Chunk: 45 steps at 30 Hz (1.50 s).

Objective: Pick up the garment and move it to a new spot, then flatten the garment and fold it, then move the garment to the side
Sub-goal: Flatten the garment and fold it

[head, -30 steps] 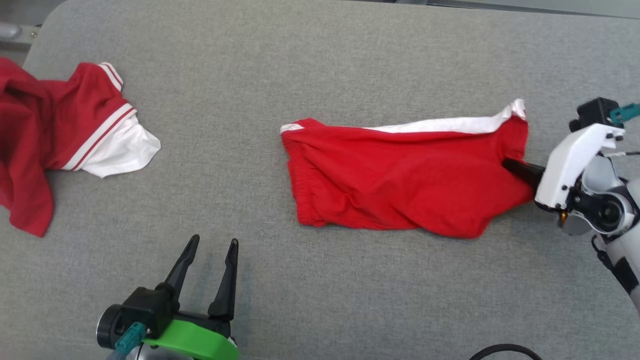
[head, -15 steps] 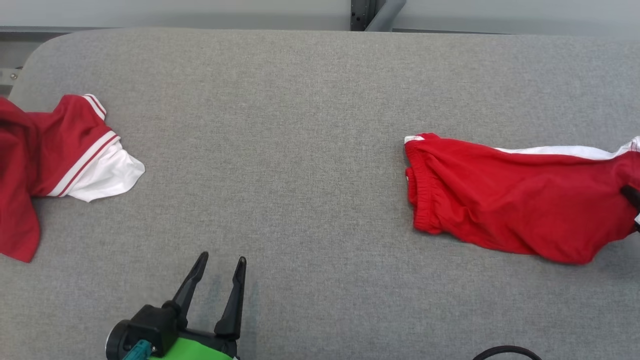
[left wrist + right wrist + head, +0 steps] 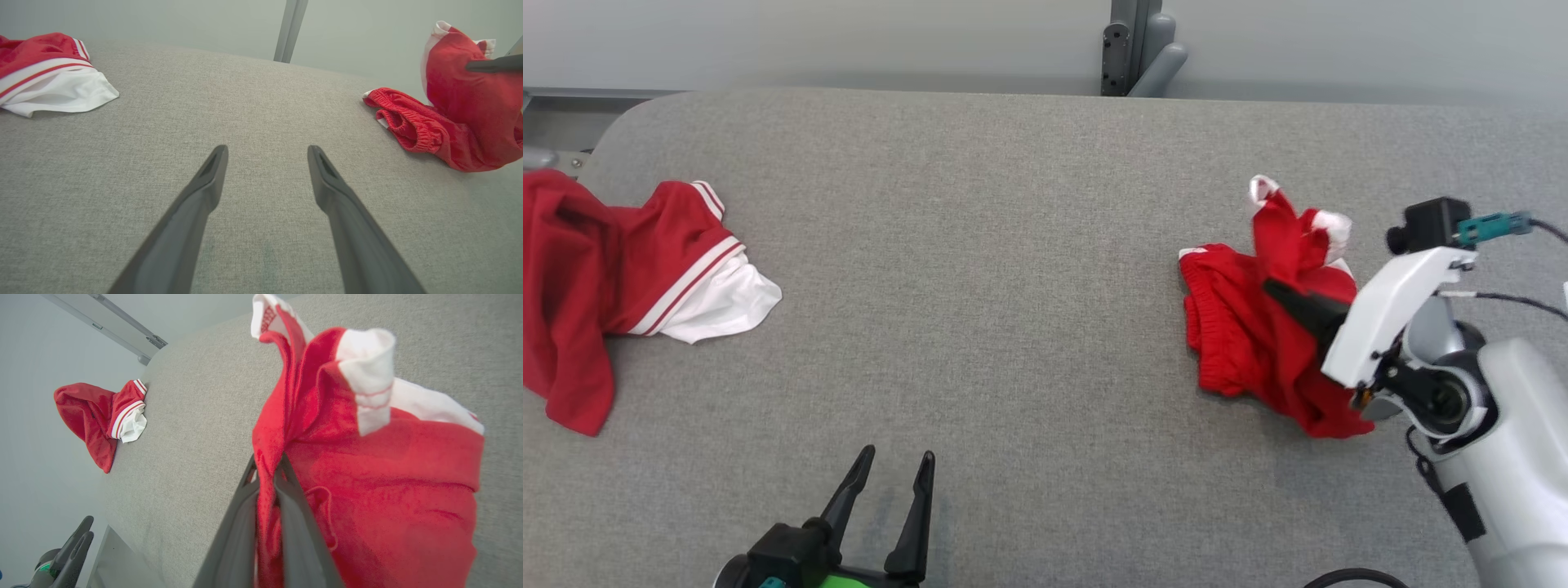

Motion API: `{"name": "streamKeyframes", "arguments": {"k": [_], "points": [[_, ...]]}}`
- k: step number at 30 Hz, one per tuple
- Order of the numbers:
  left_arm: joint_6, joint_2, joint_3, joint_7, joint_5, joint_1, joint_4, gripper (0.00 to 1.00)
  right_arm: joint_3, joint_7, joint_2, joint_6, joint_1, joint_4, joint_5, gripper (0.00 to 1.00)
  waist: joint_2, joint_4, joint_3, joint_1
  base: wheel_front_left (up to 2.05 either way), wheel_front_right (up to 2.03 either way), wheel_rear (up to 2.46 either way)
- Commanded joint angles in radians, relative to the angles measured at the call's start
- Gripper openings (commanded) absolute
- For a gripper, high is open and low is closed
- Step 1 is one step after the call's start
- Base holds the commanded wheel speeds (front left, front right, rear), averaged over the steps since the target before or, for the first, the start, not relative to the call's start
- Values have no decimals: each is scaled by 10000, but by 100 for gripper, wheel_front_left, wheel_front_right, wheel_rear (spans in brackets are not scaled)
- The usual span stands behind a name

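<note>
- Presently, item one: red fabric shorts with a white side stripe and a gathered elastic waistband [image 3: 1233, 343], lying towards the right end of the grey cloth-covered counter [image 3: 1013, 286]. The waistband end rests on the counter. The other end is lifted and bunched, with white trim flopping over at its top.
- Right pincer [image 3: 1270, 286]: two dark fingers together, clamped on a red fold of the shorts near the raised end. In the right wrist view the cloth is pinched between them and drapes down on either side.
- White wrist housing [image 3: 1396, 310]: directly behind the right pincer, just beside the shorts.
- Left pincer [image 3: 897, 454]: fingers apart, holding nothing, over bare counter near the front edge, well apart from the shorts.
- Item two: crumpled red jersey with a red-and-white striped cuff and white lining [image 3: 596, 269], at the counter's left end, well apart from both pincers.
- Background: grey metal post [image 3: 1131, 49], upright behind the counter's far edge against a pale wall.
</note>
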Motion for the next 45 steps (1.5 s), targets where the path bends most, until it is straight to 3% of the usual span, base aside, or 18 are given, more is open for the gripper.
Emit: {"name": "streamKeyframes", "arguments": {"k": [1, 8, 15, 16, 17, 18, 20, 25, 31, 38, 45], "points": [[-35, 15, 40, -2, 53, -50, 49, 100, 196, 112, 238, 0, 292, -143, -260, 0, 2, 70, 86, 1, 0, 0, 0], [-90, -29, -10, -1, 93, -392, 227, 100, 242, -422, 1521, 1, 184, 471, -1855, 0, 2, 419, 425, 1, 0, 0, 0], [-109, -43, -33, -2, -48, -509, 363, 100, 83, -1244, 2163, 1, -299, 1341, -3182, 0, 2, 578, 563, 1, 0, 0, 0], [-109, -48, -49, -2, -66, -501, 368, 100, 157, -1304, 2194, 1, -339, 1376, -3283, 18, 2, 580, 556, 1, 0, 0, 0], [-109, -55, -63, -2, -93, -498, 384, 100, 286, -1350, 2219, 1, -363, 1370, -3359, 45, 2, 577, 545, 1, 0, 0, 0], [-109, -66, -68, -2, -116, -496, 400, 100, 371, -1393, 2231, 0, -353, 1366, -3385, 95, 2, 565, 528, 1, 0, 0, 0], [-110, -84, -57, -2, -161, -473, 418, 100, 540, -1470, 2229, 0, -309, 1299, -3430, 100, 2, 519, 467, 1, 0, 0, 0], [-99, -50, 8, -2, -203, -235, 476, 100, 1348, -1979, 1624, 0, 253, 174, -3456, 100, 2, 292, 141, 1, 0, 0, 0], [-100, -58, 339, -2, -207, 125, 350, 100, 1034, -3275, 777, -2, 1199, -1245, -4197, 100, 2, -38, -245, 1, 0, 0, 0], [-100, -149, 640, -2, 82, 579, 91, 100, -603, -5722, 414, -2, 3174, -1948, -5373, 100, 2, -305, -668, 1, 0, 0, 0], [-101, -310, 1094, -2, 443, 791, -165, 100, -2394, -8096, 706, -2, 4966, -484, -7059, 100, 2, -213, -961, 1, 0, 0, 0]]}}
